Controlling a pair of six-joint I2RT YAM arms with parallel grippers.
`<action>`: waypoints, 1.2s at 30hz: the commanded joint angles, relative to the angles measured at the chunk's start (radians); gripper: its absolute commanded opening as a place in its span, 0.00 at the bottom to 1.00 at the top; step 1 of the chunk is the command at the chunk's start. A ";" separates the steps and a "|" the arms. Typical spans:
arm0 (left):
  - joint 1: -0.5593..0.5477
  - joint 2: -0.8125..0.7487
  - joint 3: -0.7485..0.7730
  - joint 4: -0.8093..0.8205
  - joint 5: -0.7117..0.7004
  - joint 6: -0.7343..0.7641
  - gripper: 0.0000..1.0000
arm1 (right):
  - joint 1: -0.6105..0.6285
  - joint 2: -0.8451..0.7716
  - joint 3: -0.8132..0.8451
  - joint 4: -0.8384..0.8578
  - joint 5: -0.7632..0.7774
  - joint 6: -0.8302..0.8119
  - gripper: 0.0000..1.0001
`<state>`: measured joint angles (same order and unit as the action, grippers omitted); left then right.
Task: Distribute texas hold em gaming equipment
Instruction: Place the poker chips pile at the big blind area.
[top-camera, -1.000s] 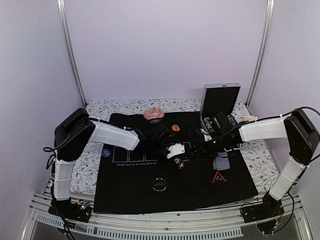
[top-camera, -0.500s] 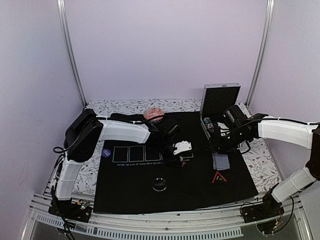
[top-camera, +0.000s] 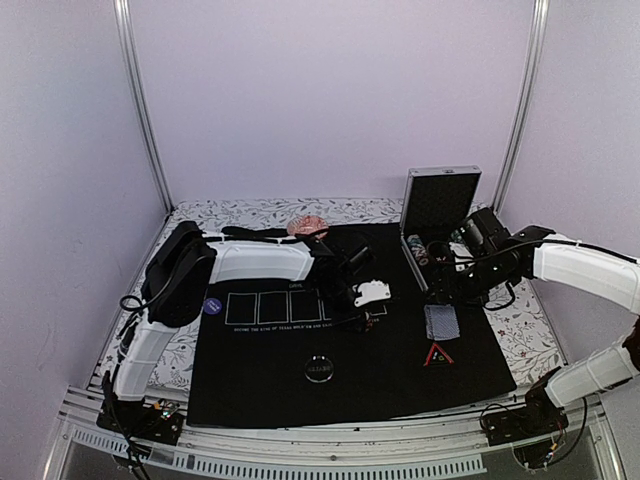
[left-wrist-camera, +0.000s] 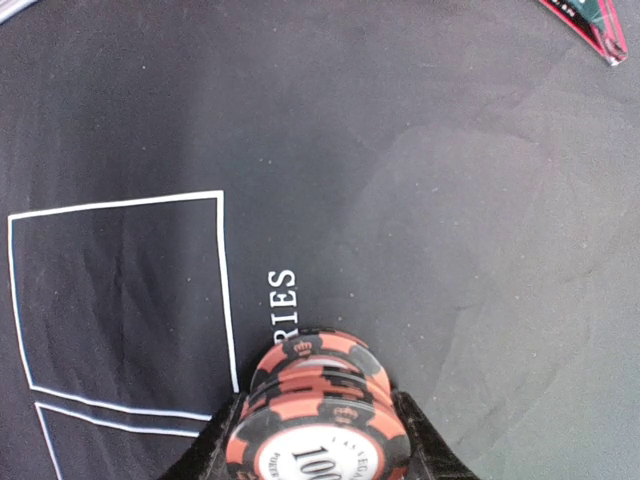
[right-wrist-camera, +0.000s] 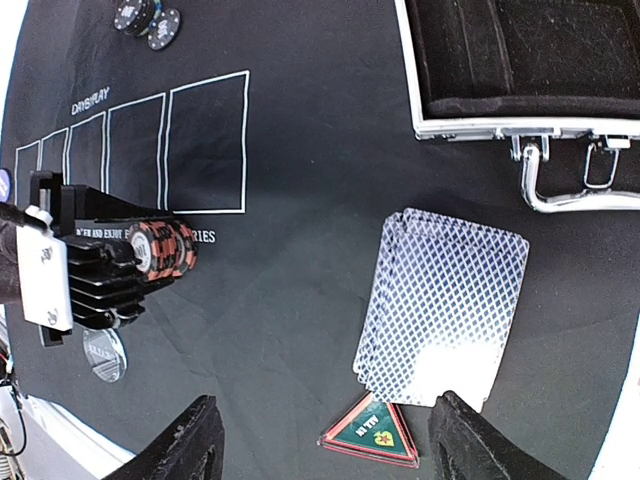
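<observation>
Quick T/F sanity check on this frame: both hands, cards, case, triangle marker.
1. The left hand is shut on a stack of red chips. True.
2. The right hand grips the playing cards. False: it is open and empty, and the playing cards lie flat on the mat.
3. The silver case has its lid shut. False: the lid stands open.
4. The triangle lies on the mat close to the playing cards. True.

Overhead rear camera and close downward wrist cameras share the mat.
</observation>
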<state>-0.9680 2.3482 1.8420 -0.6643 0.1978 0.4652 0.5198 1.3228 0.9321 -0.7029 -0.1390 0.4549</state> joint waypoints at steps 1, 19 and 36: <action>-0.016 0.052 0.013 -0.021 -0.028 -0.003 0.39 | -0.006 -0.023 -0.026 -0.021 0.020 -0.006 0.72; -0.021 0.113 0.059 -0.052 0.047 -0.026 0.62 | -0.005 -0.034 -0.050 -0.011 0.012 -0.010 0.73; -0.038 0.142 0.075 -0.098 -0.008 -0.008 0.35 | -0.006 -0.036 -0.050 -0.010 0.013 -0.014 0.73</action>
<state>-0.9787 2.4046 1.9350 -0.7040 0.2077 0.4519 0.5167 1.3102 0.8886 -0.7151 -0.1356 0.4503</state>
